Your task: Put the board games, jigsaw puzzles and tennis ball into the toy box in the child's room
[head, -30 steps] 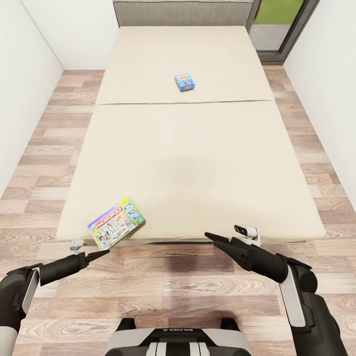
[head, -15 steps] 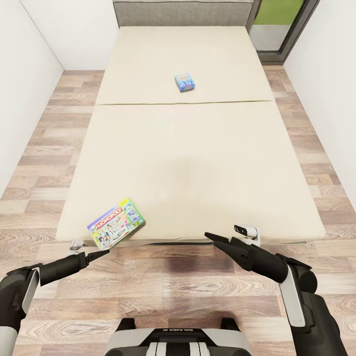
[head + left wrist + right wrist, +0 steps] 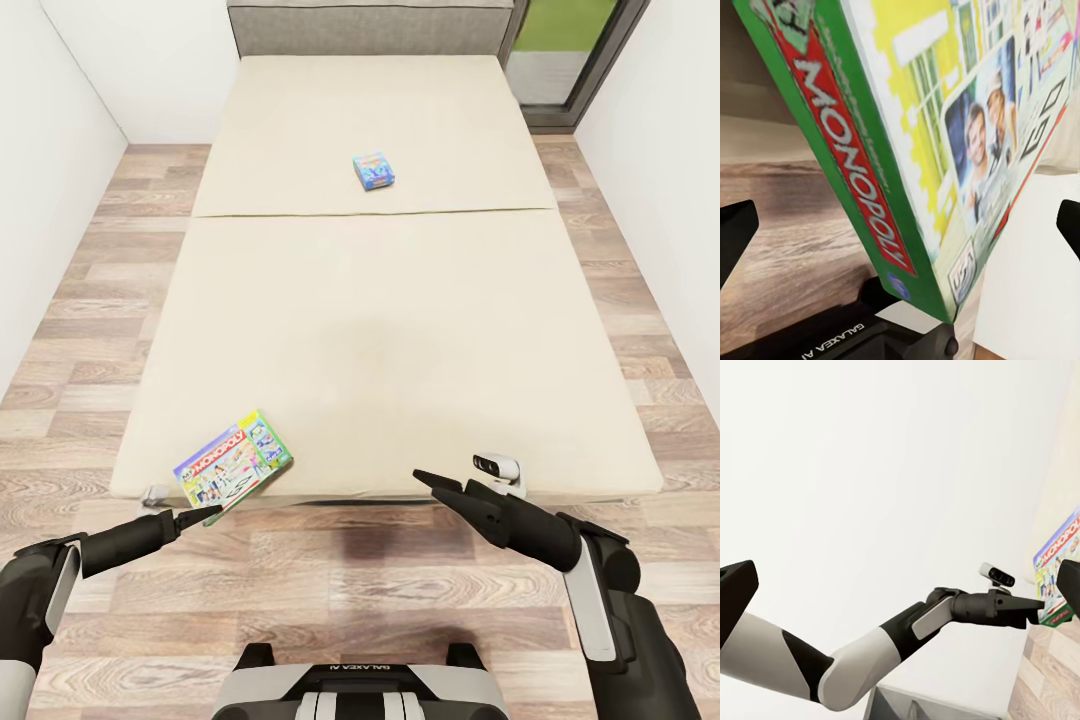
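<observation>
The larger board game (image 3: 233,467), a Monopoly box with green edges, lies on the near left corner of the bed (image 3: 400,330), with one corner jutting past the edge. My left gripper (image 3: 205,515) is at that corner. Close up, the box (image 3: 907,150) lies between the left gripper's (image 3: 900,232) spread fingers (image 3: 735,232), which are open and not closed on it. A small blue board game (image 3: 373,169) lies far up the mattress near the headboard. My right gripper (image 3: 430,480) hangs open and empty at the bed's near edge, right of centre, facing the left arm (image 3: 945,615).
Wood-plank floor (image 3: 80,330) runs along both sides of the bed between white walls. A dark-framed window (image 3: 570,50) stands at the far right. The grey headboard (image 3: 370,25) closes the far end. My base (image 3: 360,690) sits just short of the bed's foot.
The whole view has shifted a little: the bed and the Monopoly box now sit lower in the picture, closer to my left gripper. Both arms hold the same pose.
</observation>
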`<state>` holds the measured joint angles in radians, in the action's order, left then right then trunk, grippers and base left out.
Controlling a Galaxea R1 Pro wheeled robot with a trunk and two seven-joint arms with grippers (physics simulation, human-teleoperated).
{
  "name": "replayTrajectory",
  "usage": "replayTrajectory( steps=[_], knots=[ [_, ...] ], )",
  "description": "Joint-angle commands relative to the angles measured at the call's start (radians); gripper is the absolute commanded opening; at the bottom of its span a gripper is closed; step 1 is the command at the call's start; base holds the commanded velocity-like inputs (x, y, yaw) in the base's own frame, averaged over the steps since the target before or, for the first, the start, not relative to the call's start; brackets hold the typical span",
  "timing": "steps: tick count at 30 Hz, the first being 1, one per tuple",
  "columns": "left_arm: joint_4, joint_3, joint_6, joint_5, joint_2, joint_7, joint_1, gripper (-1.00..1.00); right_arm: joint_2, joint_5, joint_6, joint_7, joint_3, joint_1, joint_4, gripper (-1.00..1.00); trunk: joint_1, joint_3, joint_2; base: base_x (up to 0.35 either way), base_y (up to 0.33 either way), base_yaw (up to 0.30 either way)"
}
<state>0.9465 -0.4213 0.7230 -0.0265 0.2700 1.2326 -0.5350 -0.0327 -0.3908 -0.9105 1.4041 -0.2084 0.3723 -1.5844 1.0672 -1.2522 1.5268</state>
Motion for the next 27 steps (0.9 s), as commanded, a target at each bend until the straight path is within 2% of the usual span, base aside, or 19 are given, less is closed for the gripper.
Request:
replayTrajectory(
  steps=[1,12,13,27],
  knots=[
    [0.000,-0.001,0.010,-0.003,0.000,0.002,0.000,1.00,-0.001,0.000,-0.008,0.003,-0.001,0.000,0.000,1.00,0.000,0.000,0.000,0.004,0.000,0.000],
    [0.000,-0.001,0.010,-0.002,-0.002,0.001,0.000,1.00,-0.003,0.000,-0.008,0.003,0.000,0.000,0.000,1.00,0.000,0.000,0.000,0.006,0.000,0.000],
    [0.000,0.000,0.010,-0.002,-0.002,0.001,0.000,-1.00,-0.003,0.000,-0.008,0.003,0.000,0.000,0.000,1.00,0.000,0.000,0.000,0.046,0.000,0.000],
    [0.000,0.000,-0.003,-0.004,-0.003,0.002,0.000,-1.00,-0.003,0.000,-0.008,0.001,0.000,0.000,0.000,1.00,0.000,0.000,0.000,0.021,0.000,0.000]
  ],
)
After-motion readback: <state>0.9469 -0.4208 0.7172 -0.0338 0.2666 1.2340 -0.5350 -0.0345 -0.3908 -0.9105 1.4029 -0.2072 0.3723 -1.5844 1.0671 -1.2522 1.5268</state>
